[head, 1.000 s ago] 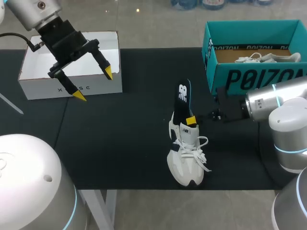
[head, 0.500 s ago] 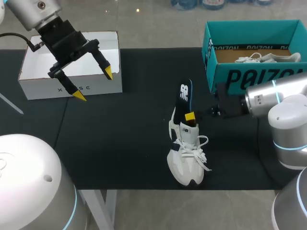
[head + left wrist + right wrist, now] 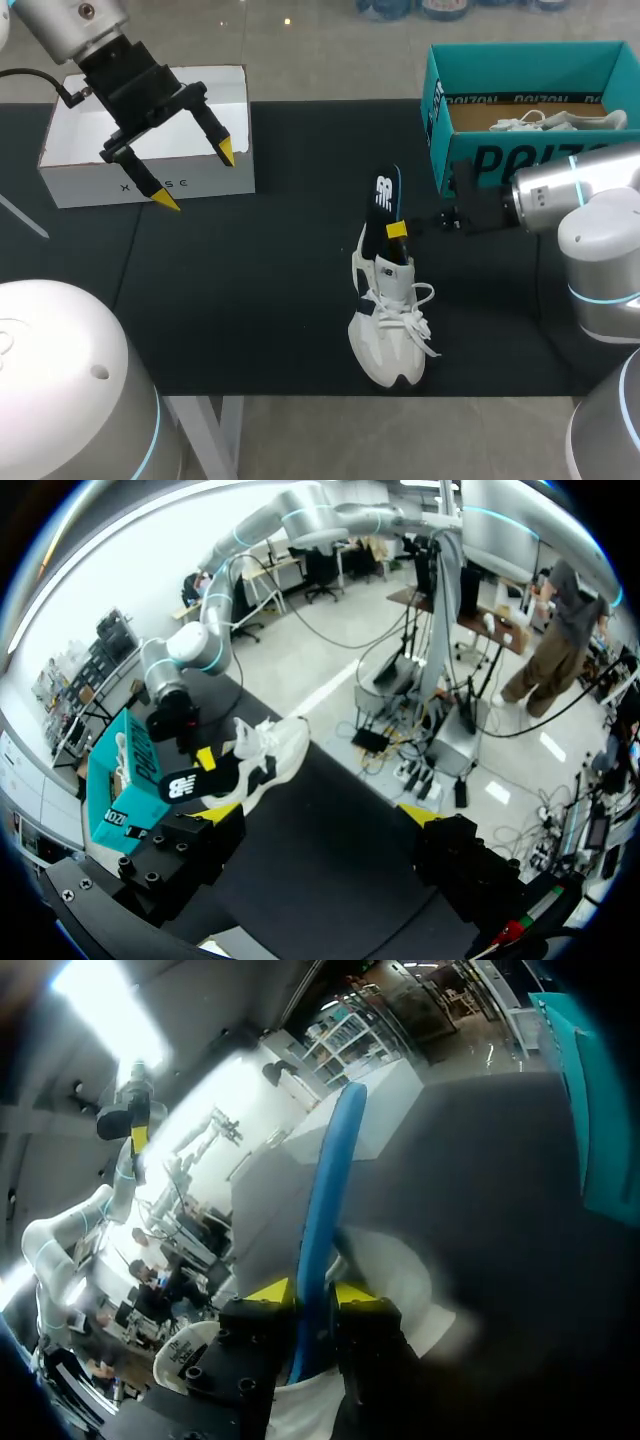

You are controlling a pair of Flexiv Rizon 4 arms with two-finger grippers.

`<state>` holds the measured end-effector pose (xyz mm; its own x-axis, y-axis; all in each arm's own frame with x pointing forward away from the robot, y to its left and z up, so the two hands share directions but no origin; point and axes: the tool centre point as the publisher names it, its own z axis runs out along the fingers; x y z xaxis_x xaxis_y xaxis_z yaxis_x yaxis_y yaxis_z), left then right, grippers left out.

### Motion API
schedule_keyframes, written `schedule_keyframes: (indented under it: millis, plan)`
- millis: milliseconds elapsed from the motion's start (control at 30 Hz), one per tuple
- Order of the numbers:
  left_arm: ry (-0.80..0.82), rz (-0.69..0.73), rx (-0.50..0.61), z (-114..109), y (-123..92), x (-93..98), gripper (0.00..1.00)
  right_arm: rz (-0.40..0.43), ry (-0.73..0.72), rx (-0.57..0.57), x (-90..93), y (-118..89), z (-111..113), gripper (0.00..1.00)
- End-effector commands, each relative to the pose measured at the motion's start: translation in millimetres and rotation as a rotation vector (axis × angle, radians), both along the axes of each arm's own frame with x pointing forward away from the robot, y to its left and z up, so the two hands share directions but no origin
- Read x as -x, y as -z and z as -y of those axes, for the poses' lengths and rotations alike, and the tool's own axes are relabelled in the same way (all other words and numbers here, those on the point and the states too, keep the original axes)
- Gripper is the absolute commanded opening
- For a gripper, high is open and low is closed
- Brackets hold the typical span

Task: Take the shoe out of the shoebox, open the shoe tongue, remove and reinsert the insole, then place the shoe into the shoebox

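The right gripper (image 3: 398,231), pinching the dark insole (image 3: 382,200), has risen slightly over the last second, sliding up along it while it stays put in the white shoe (image 3: 388,330) on the black mat (image 3: 250,300). Reinsertion looks under way. The left gripper (image 3: 196,177) hangs spread over a white box (image 3: 80,150).

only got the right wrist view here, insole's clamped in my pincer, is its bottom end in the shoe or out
Observer: In. The head view shows the insole sticking up out of the shoe, with its lower end inside the opening.
Operator: shoe upright or tipped over
Observer: It looks upright, on its sole on the black mat, toe toward the robot's side of the table.
Operator: is the shoebox free to take it
Observer: Not empty. The teal shoebox holds another white shoe.
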<state>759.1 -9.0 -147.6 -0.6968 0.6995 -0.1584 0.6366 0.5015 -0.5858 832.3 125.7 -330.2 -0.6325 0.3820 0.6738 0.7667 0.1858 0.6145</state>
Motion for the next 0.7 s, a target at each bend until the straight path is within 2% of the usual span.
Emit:
schedule_keyframes:
  millis: [33,700]
  plan:
    - [0.001,-0.001,-0.003,-0.1,-0.2,-0.7,1.00,-0.001,0.004,0.000,-1.8,3.0,-1.0,0.00]
    - [0.001,-0.001,-0.003,-0.1,-0.2,-0.7,1.00,-0.079,-0.023,-0.019,45.3,33.0,-5.0,0.00]
